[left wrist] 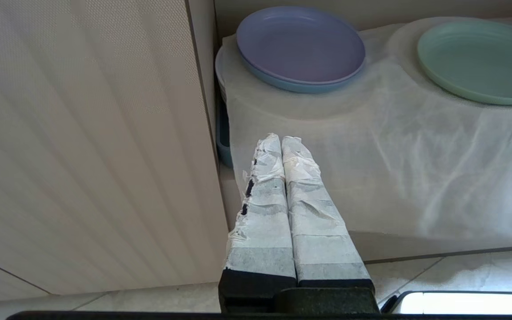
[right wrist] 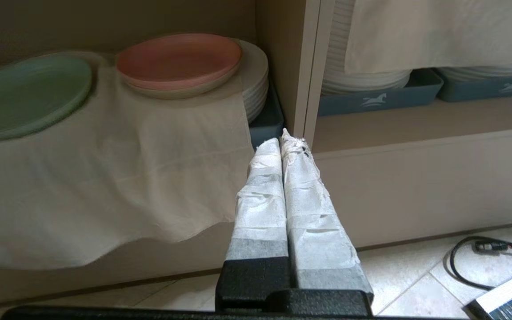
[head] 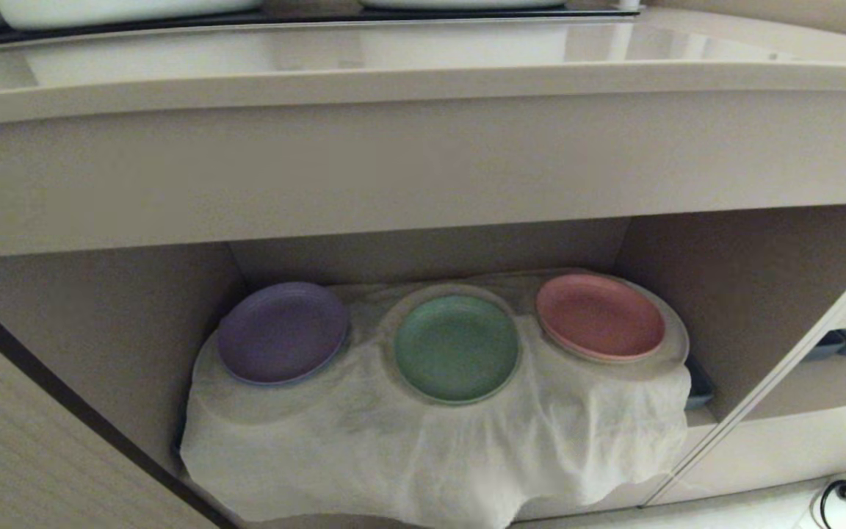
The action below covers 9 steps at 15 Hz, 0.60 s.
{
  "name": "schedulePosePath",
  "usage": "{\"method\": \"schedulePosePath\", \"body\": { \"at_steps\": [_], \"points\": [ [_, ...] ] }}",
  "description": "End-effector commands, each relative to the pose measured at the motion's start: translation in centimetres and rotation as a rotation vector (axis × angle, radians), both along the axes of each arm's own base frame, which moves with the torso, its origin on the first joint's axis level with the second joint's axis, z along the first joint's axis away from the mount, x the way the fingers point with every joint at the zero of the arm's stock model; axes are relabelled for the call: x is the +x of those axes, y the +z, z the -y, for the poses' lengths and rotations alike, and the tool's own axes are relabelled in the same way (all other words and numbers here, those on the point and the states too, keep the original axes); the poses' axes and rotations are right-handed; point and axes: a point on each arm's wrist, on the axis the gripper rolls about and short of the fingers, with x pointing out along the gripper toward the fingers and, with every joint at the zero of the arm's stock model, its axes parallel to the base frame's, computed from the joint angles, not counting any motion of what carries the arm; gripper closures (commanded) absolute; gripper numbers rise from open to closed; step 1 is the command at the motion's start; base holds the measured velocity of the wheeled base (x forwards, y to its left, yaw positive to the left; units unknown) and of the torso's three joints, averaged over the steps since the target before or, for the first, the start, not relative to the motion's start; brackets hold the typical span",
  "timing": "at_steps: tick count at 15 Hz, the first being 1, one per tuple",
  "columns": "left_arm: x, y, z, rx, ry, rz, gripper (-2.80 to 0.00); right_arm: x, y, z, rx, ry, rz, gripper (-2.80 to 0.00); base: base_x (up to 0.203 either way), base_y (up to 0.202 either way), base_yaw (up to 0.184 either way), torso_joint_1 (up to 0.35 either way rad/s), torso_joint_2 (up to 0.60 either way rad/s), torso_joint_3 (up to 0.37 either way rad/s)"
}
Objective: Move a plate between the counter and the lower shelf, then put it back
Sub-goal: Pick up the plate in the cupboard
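Green plate sits mid-shelf, between the two idle pincers.

The plate point(head: 457, 347) rests on the white cloth point(head: 423, 441) of the lower shelf point(head: 746, 308), between purple plate point(head: 282, 332) and pink plate point(head: 599, 316). Left pincer point(left wrist: 281, 138) and right pincer point(right wrist: 286, 135) both hang pressed shut and empty in front of the shelf, neither clearly nearer; being round, it favours no approach.

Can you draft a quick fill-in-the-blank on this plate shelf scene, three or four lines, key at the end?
1. The mint-green plate sits between the purple plate and the ____ plate.
2. All three plates rest on a white ____ in the lower shelf.
3. The fingers of the right gripper are ____.
4. The left gripper holds ____.

Missing words: pink; cloth; shut; nothing
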Motion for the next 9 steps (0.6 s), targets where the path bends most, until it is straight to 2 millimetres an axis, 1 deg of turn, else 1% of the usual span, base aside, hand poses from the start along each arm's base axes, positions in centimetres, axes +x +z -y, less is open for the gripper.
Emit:
{"method": "schedulePosePath", "body": {
  "at_steps": [1,9],
  "points": [
    [0.0,0.0,0.0,0.0,0.0,0.0,0.0,0.01,-0.26,0.0,0.002,0.001,-0.016,0.0,0.0,0.0,0.0,0.0,0.0,0.0],
    [0.0,0.0,0.0,0.0,0.002,0.0,0.0,0.01,-0.29,0.0,0.005,0.001,-0.019,0.0,0.0,0.0,0.0,0.0,0.0,0.0]
  ]
}}
